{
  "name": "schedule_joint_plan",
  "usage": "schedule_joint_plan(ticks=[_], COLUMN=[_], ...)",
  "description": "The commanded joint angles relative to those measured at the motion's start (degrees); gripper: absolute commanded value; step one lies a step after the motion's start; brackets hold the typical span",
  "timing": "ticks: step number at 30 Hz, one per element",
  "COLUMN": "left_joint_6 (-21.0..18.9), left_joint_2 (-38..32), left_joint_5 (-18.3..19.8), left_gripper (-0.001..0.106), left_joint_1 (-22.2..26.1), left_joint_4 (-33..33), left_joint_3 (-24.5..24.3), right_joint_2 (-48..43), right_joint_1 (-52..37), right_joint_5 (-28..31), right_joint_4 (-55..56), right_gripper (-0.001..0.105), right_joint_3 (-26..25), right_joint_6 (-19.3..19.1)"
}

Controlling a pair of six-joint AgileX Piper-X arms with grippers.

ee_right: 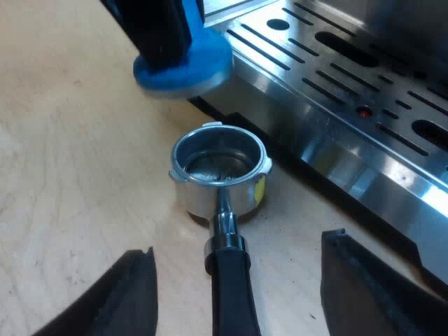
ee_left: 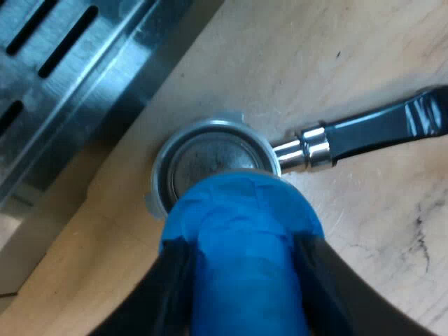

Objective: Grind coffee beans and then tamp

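Holding the blue tamper [ee_left: 241, 203], our left gripper [ee_left: 241, 245] hangs above the holder [ee_right: 220, 199], offset from its basket [ee_right: 213, 164] away from the machine [ee_right: 336, 105], not touching. Holder sits on table [ee_right: 63, 175], handle [ee_right: 231, 301] axis running btwn our right gripper [ee_right: 238, 273] fingers, spread wide; nearer arm. Basket looks nearly empty, maybe thin dark residue.

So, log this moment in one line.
left gripper: holds blue tamper raised clear of holder | right gripper: open, astride handle
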Motion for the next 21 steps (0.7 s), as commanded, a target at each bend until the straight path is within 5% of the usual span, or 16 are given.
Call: schedule_joint_plan(ticks=[1,6,12,17,21], left_joint_6=[0.45,0.45,0.45,0.45,0.33], left_joint_2=[1.2,1.75,2.11,3.57,5.09], left_joint_5=[-0.54,-4.43,-4.82,0.27,0.14], left_gripper=[0.001,0.001,0.001,0.001,0.001], left_joint_1=[-0.2,-0.2,-0.2,-0.2,-0.2], left_joint_4=[-0.74,-1.11,-2.52,-3.6,-3.76], left_joint_3=[-0.49,-0.49,-0.49,-0.49,-0.49], right_joint_2=[-0.07,-0.07,-0.07,-0.07,-0.07], right_joint_1=[-0.01,-0.01,-0.01,-0.01,-0.01], right_joint_5=[-0.11,-0.11,-0.11,-0.11,-0.11], right_joint_4=[-0.85,-0.85,-0.85,-0.85,-0.85], right_gripper=[0.054,0.054,0.054,0.054,0.054], right_joint_3=[-0.13,-0.13,-0.13,-0.13,-0.13], right_joint_6=[-0.76,-0.76,-0.76,-0.76,-0.76])
